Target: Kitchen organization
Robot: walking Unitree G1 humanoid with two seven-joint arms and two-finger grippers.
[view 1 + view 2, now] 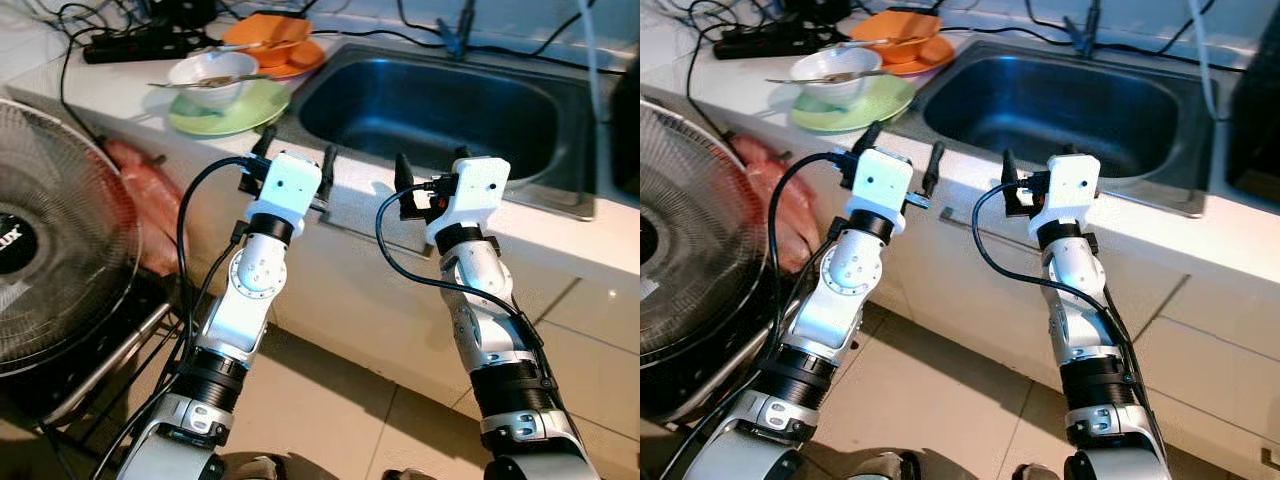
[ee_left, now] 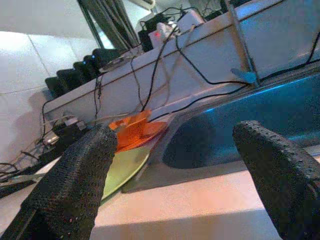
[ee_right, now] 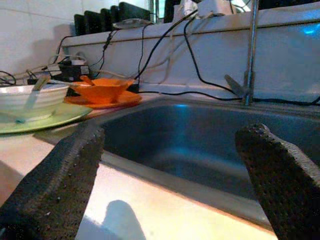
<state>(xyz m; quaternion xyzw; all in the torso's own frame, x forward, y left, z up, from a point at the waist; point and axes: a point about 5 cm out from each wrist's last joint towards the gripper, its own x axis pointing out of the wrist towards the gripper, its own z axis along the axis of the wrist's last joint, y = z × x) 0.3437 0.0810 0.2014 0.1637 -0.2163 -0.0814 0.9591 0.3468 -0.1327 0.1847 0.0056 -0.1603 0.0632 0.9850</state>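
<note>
Reaching toward the front lip of a white counter (image 1: pixel 90 90), both silver arms are holding their grippers level with the steel sink (image 1: pixel 440 110). The left gripper (image 1: pixel 297 160) is hovering at the sink's 8 o'clock corner, its two black fingers (image 2: pixel 70 190) standing well apart with nothing between them. The right gripper (image 1: pixel 432 172) is hovering at the sink's 6 o'clock edge, its fingers (image 3: pixel 55 190) also spread wide and empty; from the head views one finger is showing clearly while the other is mostly hiding behind the white wrist housing.

At 10 o'clock from the sink, a white bowl (image 1: pixel 212 75) is sitting on a green plate (image 1: pixel 232 108), with a utensil (image 1: pixel 200 82) lying across the bowl; what kind it is cannot be told. Just beyond, at 11 o'clock, an orange bowl (image 1: pixel 268 38) is resting on an orange plate (image 1: pixel 300 58). A black power strip (image 1: pixel 140 42) and tangled cables are lying behind the dishes.

The sink's basin is looking dark and its bottom is hard to read. The faucet (image 3: pixel 250 50) is being cut off at the top of the right wrist view. A fan (image 1: pixel 50 240) is standing at 9 o'clock, cropped by the frame edge, with a pink bag (image 1: pixel 150 200) behind it, partly hidden.
</note>
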